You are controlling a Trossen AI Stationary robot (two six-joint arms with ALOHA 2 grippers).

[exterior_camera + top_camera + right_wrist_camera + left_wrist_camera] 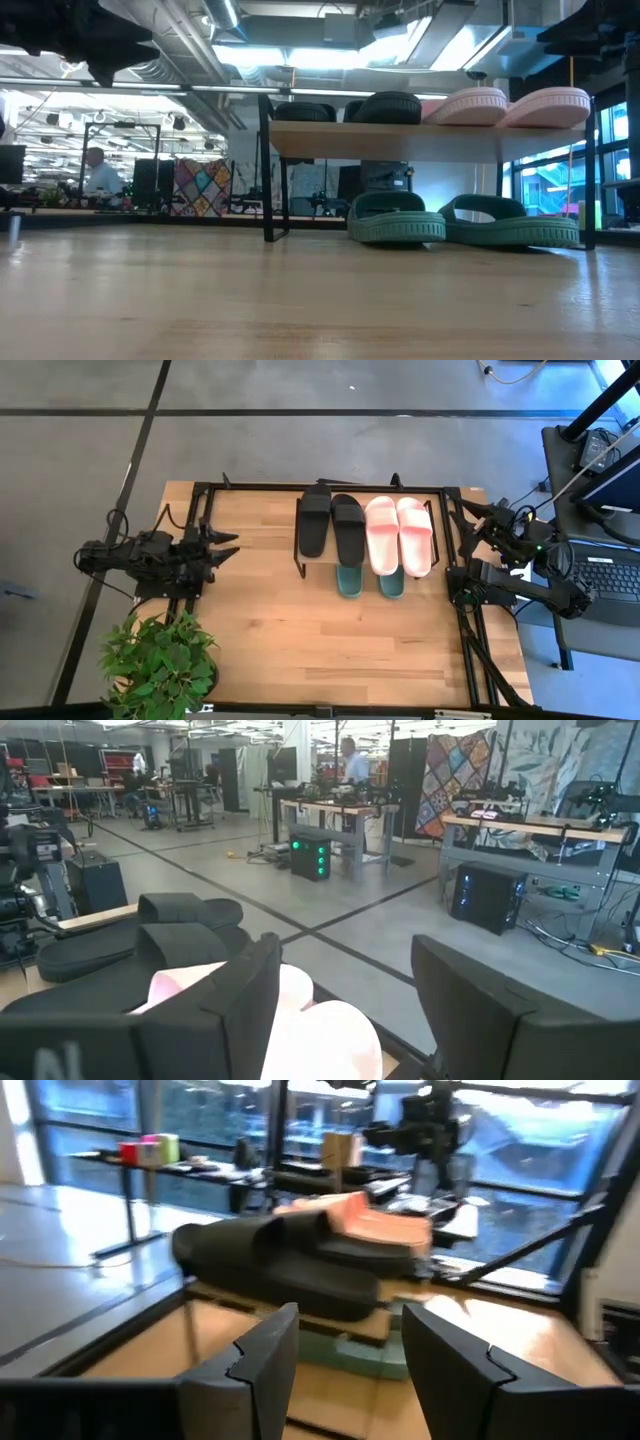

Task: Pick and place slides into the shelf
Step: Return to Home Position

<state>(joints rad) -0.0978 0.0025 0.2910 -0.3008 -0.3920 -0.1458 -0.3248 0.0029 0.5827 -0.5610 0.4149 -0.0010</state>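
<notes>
The shelf (300,555) stands on the far middle of the wooden table. On its top board lie the black slides (332,525) and, to their right, the pink slides (400,535). The green slides (368,582) rest on the table beneath it, heels sticking out toward the near edge; the low view shows them (460,222) under the board. My left gripper (228,545) hovers open at the table's left edge, pointing at the shelf. My right gripper (468,510) hovers open at the right edge, just right of the pink slides (300,1020).
A potted green plant (160,665) sits at the near left corner. A black metal frame (470,650) runs along the table's right side, and a desk with a keyboard (610,575) stands beyond it. The near half of the table (330,650) is bare wood.
</notes>
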